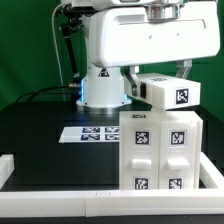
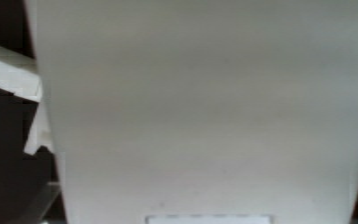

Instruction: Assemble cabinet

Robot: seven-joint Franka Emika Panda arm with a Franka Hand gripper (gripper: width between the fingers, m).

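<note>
The cabinet [image 1: 160, 152] stands upright at the exterior view's right, white, with panelled fronts and several black-and-white tags. A smaller white tagged block [image 1: 167, 92] hangs tilted just above its top. My gripper [image 1: 136, 87] is the big white hand above that block; its fingers reach down on either side, and the block rides in its grip. In the wrist view a plain white surface [image 2: 202, 110] fills nearly the whole picture and covers the fingers.
The marker board [image 1: 92, 133] lies on the black table left of the cabinet. The robot base [image 1: 100, 90] stands behind it. A white rail [image 1: 60, 192] borders the table's front and left side [image 1: 8, 165].
</note>
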